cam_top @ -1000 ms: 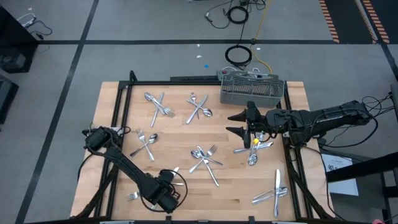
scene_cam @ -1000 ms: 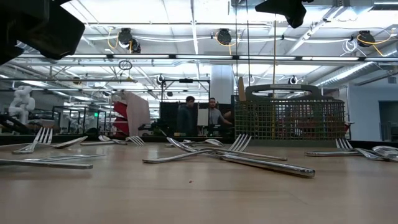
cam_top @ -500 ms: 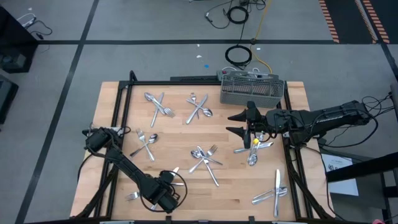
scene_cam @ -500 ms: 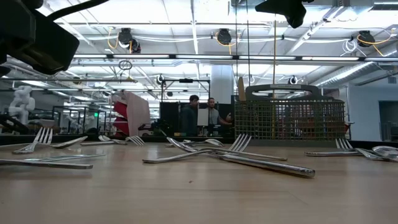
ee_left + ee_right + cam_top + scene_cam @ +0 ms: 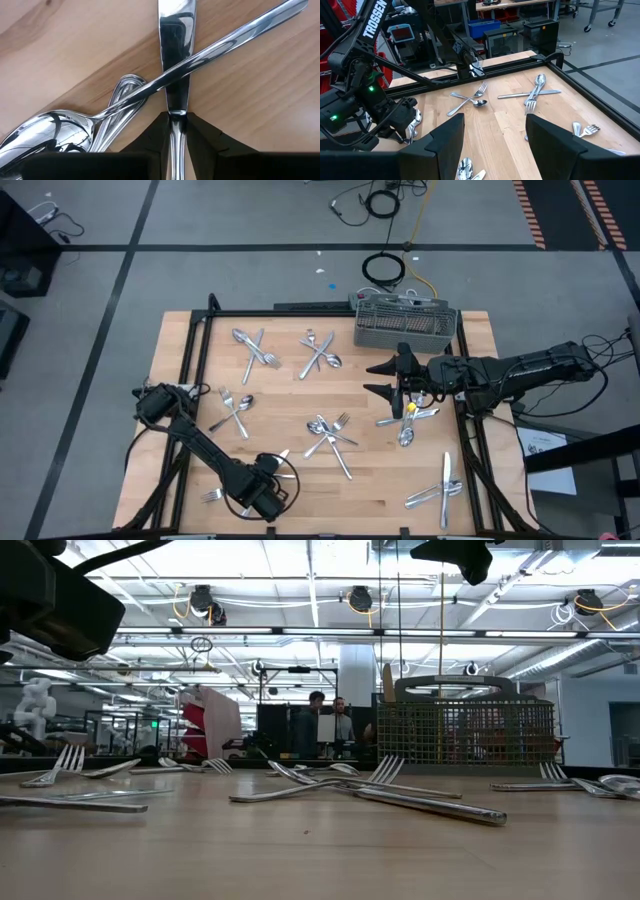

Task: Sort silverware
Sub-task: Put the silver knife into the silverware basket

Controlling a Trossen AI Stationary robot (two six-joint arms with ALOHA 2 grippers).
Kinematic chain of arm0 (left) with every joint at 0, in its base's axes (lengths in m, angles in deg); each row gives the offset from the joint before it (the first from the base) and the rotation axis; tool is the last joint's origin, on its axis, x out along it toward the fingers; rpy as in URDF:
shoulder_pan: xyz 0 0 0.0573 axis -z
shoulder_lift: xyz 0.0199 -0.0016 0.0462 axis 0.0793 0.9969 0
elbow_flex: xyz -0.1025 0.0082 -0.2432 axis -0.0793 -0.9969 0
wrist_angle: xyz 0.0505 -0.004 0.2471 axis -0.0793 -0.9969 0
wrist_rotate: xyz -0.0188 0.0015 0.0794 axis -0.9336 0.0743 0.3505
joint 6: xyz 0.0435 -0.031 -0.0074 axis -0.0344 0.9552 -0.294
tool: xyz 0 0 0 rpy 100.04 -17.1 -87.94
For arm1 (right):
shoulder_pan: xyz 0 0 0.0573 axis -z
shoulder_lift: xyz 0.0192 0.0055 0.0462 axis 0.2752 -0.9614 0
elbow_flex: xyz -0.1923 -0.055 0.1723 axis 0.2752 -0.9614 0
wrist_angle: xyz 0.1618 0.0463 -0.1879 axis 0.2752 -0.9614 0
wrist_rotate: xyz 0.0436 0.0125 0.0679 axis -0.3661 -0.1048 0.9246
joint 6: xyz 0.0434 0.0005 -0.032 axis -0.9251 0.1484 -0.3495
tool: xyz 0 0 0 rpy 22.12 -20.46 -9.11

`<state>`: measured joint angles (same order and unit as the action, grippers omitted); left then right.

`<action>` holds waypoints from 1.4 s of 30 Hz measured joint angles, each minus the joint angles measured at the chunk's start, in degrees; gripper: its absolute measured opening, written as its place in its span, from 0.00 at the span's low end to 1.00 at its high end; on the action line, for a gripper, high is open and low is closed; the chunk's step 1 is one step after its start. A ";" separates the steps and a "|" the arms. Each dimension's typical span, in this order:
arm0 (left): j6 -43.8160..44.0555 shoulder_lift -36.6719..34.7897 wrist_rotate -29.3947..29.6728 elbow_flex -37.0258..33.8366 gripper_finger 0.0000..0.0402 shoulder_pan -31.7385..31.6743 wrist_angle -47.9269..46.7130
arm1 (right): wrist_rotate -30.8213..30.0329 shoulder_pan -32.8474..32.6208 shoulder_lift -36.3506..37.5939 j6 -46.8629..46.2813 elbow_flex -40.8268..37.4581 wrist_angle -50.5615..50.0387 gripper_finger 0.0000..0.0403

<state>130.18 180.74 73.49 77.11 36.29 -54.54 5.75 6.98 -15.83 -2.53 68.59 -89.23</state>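
My left gripper (image 5: 265, 492) is low over the table's near-left part, shut on a silver knife (image 5: 175, 45). A spoon (image 5: 55, 127) lies with its handle across the knife's blade, and another piece (image 5: 125, 92) sits under that handle. My right gripper (image 5: 380, 378) hangs open above the table, near the grey mesh caddy (image 5: 405, 323). Its fingers (image 5: 445, 137) stand wide apart and touch nothing. A small pile of silverware (image 5: 405, 420) lies on the wood just nearer than the right gripper. My left gripper pinches the knife between its two fingers (image 5: 155, 137) on the handle, just behind the blade (image 5: 177, 122). The fingers come from above, pointing down, one on each side of the knife. The knife lies flat on the table with the spoon's handle (image 5: 215, 42) over its blade.
Other crossed piles of forks, spoons and knives lie at the far left (image 5: 255, 348), far middle (image 5: 320, 352), left (image 5: 235, 410), middle (image 5: 330, 432) and near right (image 5: 437, 490). The fork (image 5: 213, 495) beside the left gripper is part of the crossed pile under it. A black frame (image 5: 200, 360) edges the table. People stand in the room (image 5: 325, 725).
In the low view my left arm has sunk a little toward the table over the near-left pile. The silverware has stayed where it was.
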 joint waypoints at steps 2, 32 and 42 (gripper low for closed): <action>0.00 -0.15 0.00 -0.03 0.16 0.02 -0.02 | 0.00 0.01 0.00 0.00 0.00 -0.01 0.50; -16.68 -11.44 10.11 -0.23 0.16 -8.90 -0.33 | 0.00 0.00 0.01 0.14 0.00 -0.02 0.50; -28.88 -15.97 22.85 -0.21 0.16 -13.05 -0.20 | 0.00 0.00 0.05 0.00 0.00 -0.02 0.50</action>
<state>101.30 164.77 96.34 76.90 23.24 -54.73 5.76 6.98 -15.78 -2.53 68.58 -89.25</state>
